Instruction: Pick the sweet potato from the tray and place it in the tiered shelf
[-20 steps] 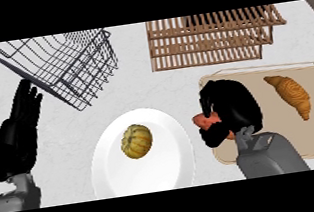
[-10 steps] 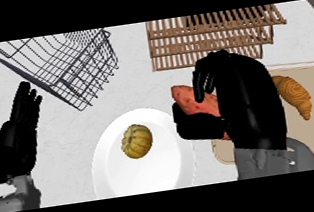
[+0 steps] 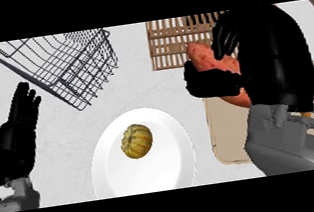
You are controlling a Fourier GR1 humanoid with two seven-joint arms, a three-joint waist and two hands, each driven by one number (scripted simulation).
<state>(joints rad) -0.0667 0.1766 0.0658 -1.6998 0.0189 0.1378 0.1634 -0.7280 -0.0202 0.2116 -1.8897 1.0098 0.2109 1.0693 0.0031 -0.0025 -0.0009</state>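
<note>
Sweet potato: you see the sweet potato [image 3: 214,64] up off the counter in the right hand [image 3: 258,58], its long axis running from upper left, toward the shelf, down to lower right under the palm
Right hand: your fingers are curled over the top of it and the thumb closes on it from below, so the hand is grasping it
Left hand: your left hand [image 3: 16,133] rests near the left edge, fingers straight and up, holding nothing
Shelf: the wooden slatted shelf [image 3: 177,42] lies just beyond your right fingertips; what is on it you cannot tell
Tray: the beige tray [image 3: 231,133] sits below the right thumb, mostly hidden by the forearm
Plate: the white plate [image 3: 143,153], between your two hands, holds a small yellow-green squash [image 3: 136,141]
Basket: the wire basket [image 3: 65,65] stands above the left fingertips
Open room: bare counter [image 3: 139,88] lies between basket, shelf and plate
</note>
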